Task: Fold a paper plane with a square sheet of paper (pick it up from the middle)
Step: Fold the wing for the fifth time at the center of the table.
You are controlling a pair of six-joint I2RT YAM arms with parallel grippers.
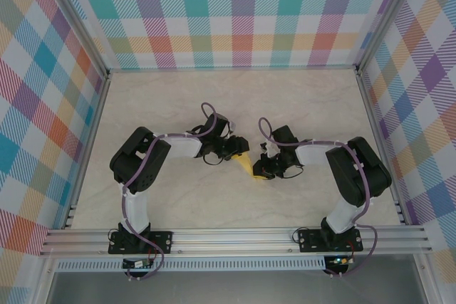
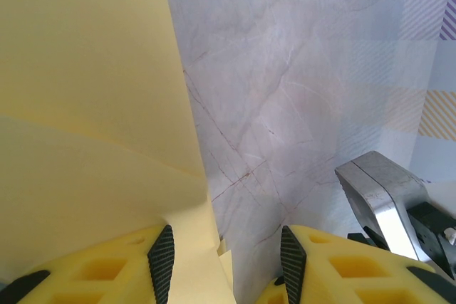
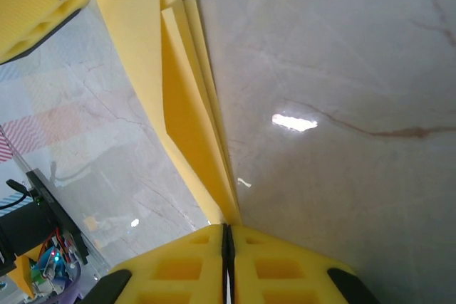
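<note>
Yellow paper (image 1: 246, 166), yellow fingers (image 2: 100, 275), beige marbled table (image 1: 178, 105), pastel plaid walls (image 1: 235, 12)

Two arms: the left arm (image 1: 139, 165) at seven o'clock, the right arm (image 1: 356, 169) at five. Two grippers: the left gripper (image 1: 241, 153) and the right gripper (image 1: 261, 169), each with two yellow fingers (image 2: 107, 275), four altogether. One folded yellow paper (image 1: 246, 165) at centre. One table (image 1: 178, 97). Three checked walls (image 1: 235, 12). Two purple cables (image 1: 126, 208).

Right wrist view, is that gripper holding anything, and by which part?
Yes. The right gripper is shut on the folded yellow paper, its fingers pinching the narrow end where the folded layers converge.
</note>
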